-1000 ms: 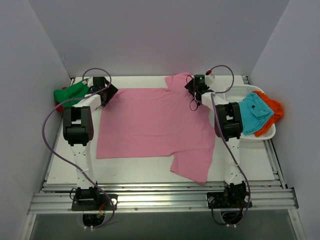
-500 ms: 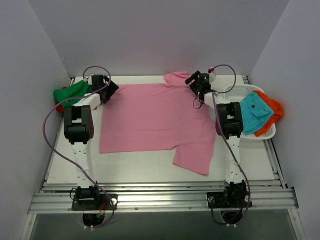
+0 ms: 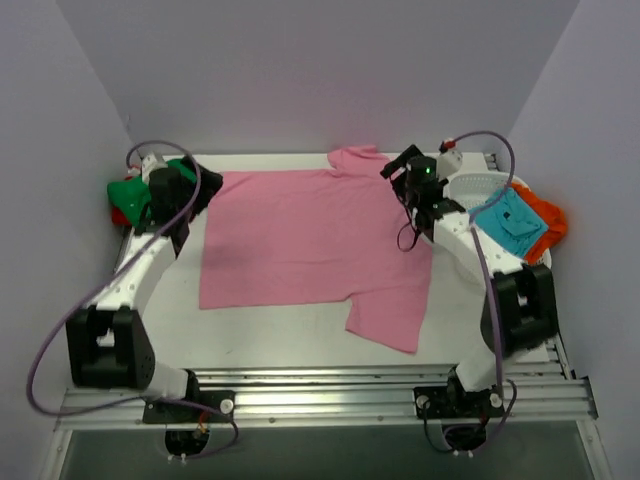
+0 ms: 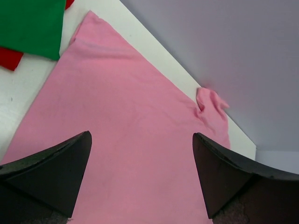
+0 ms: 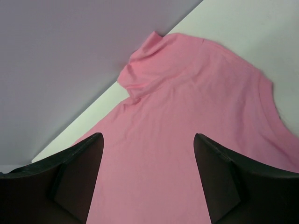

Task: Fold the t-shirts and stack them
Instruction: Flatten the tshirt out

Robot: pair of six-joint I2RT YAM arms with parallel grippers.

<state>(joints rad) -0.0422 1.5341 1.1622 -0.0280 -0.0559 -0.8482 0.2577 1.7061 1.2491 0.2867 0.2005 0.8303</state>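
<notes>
Pink shirt (image 3: 300,240): spread flat and open in the middle of the table (image 3: 280,340), body smooth, laid out this way so the first fold has clean edges to work from.
Far sleeve (image 3: 352,158): bunched up against the back edge of the table, not lying flat.
Near sleeve (image 3: 388,322): splayed out past the body's near side edge at the near right, hanging wider than the body; probably needs tucking in before or during the fold.
Left gripper (image 4: 140,137): fingers wide apart, nothing between them, hovering over the far-left corner of the pink shirt, backing away from that corner.
Right gripper (image 5: 147,137): fingers apart too, gripping nothing, above the far-right shoulder near the bunched sleeve, backing away like the other arm after straightening the shirt.
Green shirt (image 3: 128,188) and red shirt (image 3: 118,212): piled at the far-left corner, just beside the pink one, likely the stack to build on.
Teal shirt (image 3: 508,222) and orange shirt (image 3: 548,215): waiting in the white mesh basket (image 3: 470,185) at the right, orange draped over its outer rim.
Stage, judged: pink shirt flattened, no fold made yet.
Risk: bunched sleeve caught in the pinch, giving a lopsided crease.
</notes>
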